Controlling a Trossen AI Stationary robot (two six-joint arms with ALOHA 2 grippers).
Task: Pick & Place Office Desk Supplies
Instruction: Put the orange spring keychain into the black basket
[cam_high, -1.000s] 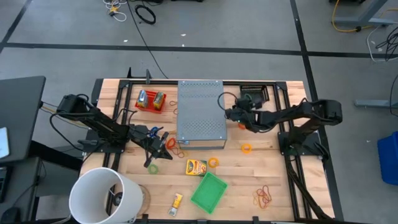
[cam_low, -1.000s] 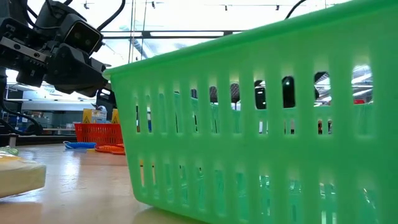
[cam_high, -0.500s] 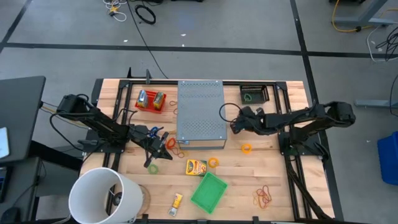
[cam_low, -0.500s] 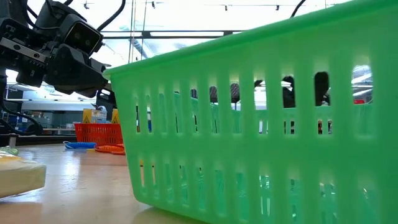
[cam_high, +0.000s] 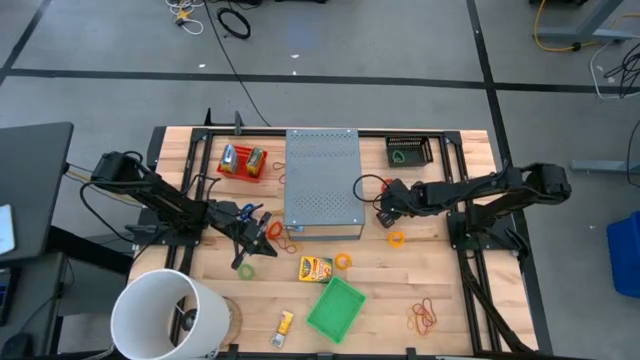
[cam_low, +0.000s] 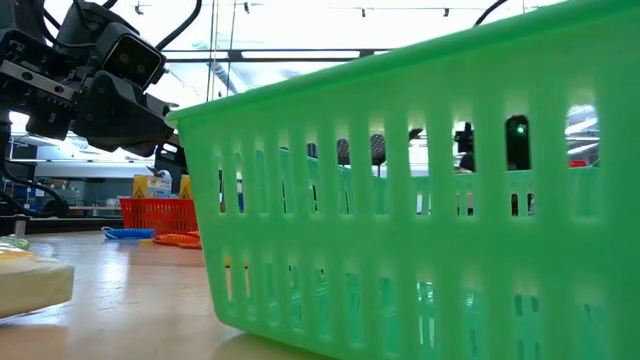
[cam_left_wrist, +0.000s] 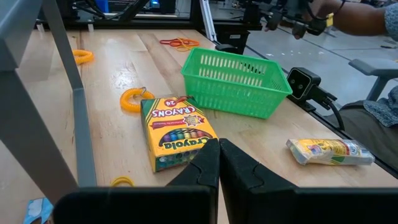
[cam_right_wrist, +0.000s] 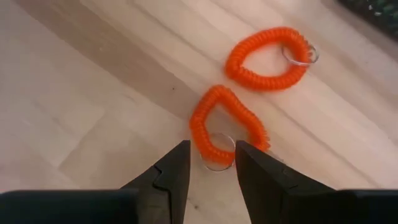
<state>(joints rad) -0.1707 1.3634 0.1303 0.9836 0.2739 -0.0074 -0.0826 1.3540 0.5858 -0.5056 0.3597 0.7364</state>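
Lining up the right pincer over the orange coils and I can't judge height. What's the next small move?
Probably lower it straight down, then close. The right pincer is open and sits astride the near coil, whose metal ring lies between the fingers. The second coil lies apart, so it shouldn't snag.

right tool (cam_high: 384, 206) beside grey box (cam_high: 322, 183) | green basket (cam_high: 335, 308) near bucket (cam_high: 165, 316)
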